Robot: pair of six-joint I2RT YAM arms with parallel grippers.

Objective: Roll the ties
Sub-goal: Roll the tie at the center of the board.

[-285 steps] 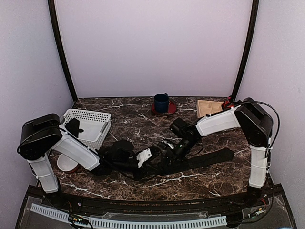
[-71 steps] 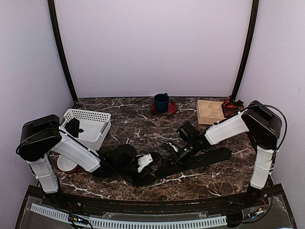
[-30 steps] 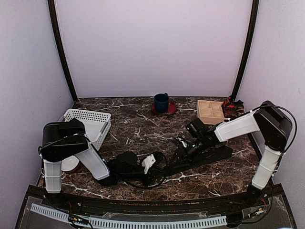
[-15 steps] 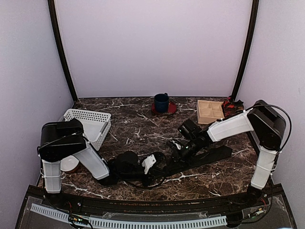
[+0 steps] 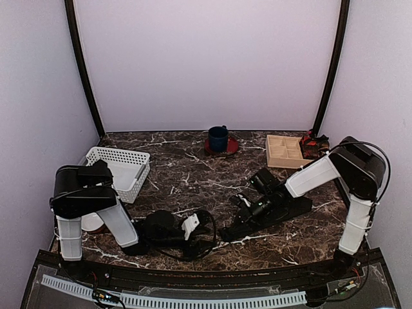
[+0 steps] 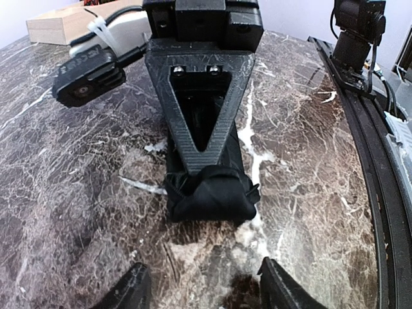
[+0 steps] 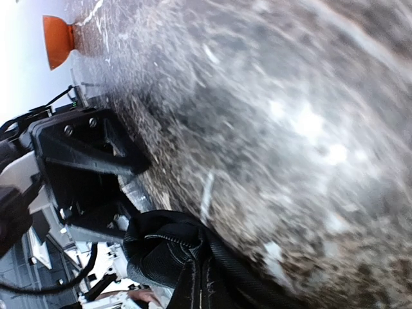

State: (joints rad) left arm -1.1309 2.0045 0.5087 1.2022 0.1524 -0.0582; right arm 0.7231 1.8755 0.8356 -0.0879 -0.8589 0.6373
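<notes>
Dark brown marble veined with white makes up the worktop (image 5: 187, 177), closed in by pale lilac walls. At the left of the top view stands a white basket (image 5: 125, 168). A blue mug (image 5: 218, 137) on a red saucer (image 5: 230, 148) sits at the upper centre, and a wooden tray (image 5: 283, 149) with compartments lies at the upper right.

A black tie (image 5: 297, 206) lies flat on the stone, running from the centre right down toward the lower centre of the top view. Its lower end is rolled into a small coil, and the rest of the strip passes under the right arm.

The right gripper (image 5: 233, 226) reaches down to that coil. In the left wrist view its jaws are pressed together, and their tip is buried in the bunched fabric at the middle of the frame, pinching it. The right wrist view is blurred, but dark folded cloth shows at its lower centre.

The left gripper (image 6: 203, 295) points at the coil from just beside it. Its jaws stand apart at the bottom edge of its own view, with only bare marble between them, and they do not touch the fabric.
</notes>
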